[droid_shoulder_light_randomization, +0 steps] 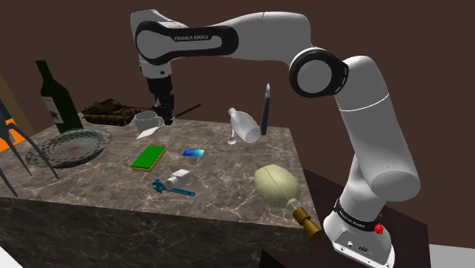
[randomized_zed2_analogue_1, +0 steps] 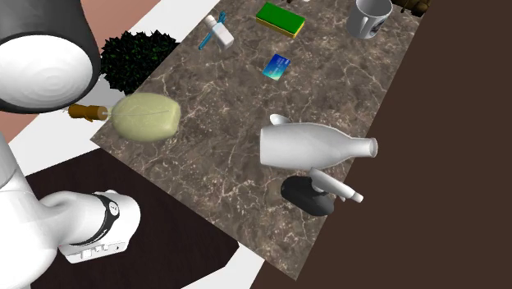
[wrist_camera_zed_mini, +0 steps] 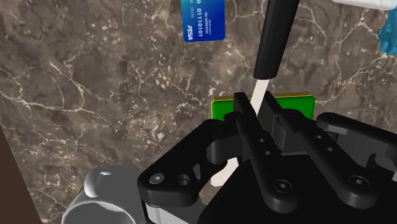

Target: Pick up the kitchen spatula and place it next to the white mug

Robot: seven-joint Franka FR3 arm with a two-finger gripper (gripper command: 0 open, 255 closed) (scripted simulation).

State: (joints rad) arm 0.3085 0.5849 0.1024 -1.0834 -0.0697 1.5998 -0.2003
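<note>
My black gripper is shut on the kitchen spatula, just to the right of the white mug at the back of the marble table in the shoulder view. The spatula's pale blade hangs low in front of the mug, and its black handle slants up to the right. In the wrist view the fingers clasp the spatula's white neck below the black handle. The mug sits close beside the hand. In the second exterior view the mug stands at the table's far end.
A green sponge, a blue card and a blue-and-white tool lie mid-table. A dark bottle, a glass dish and a toy tank stand at the left. A white bottle and a pale brush are at the right.
</note>
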